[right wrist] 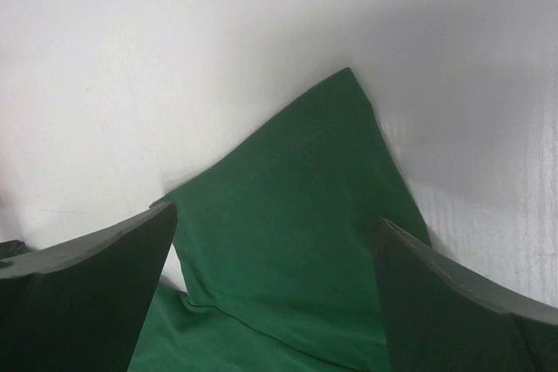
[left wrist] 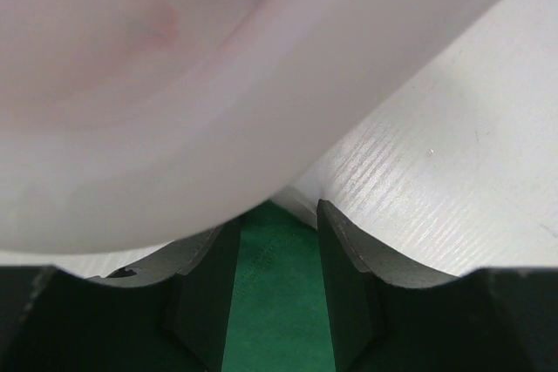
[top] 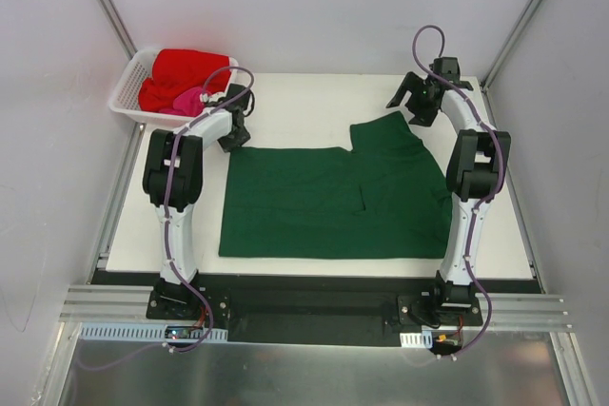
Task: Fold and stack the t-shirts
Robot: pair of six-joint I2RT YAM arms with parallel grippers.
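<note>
One dark green t-shirt [top: 333, 202] lies smooth and flat, left gripper [left wrist: 276, 219] half-parted over its corner, right gripper [right wrist: 275, 215] spread wide.

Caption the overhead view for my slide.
Green t-shirt spread on the table; red t-shirt and pink t-shirt in the white basket.

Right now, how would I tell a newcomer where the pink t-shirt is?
Find the white lattice basket at the far left corner of the table. Two shirts are bundled inside; the pink t-shirt is the small bunch at its near edge, magenta against the larger bright red t-shirt piled around it.
</note>
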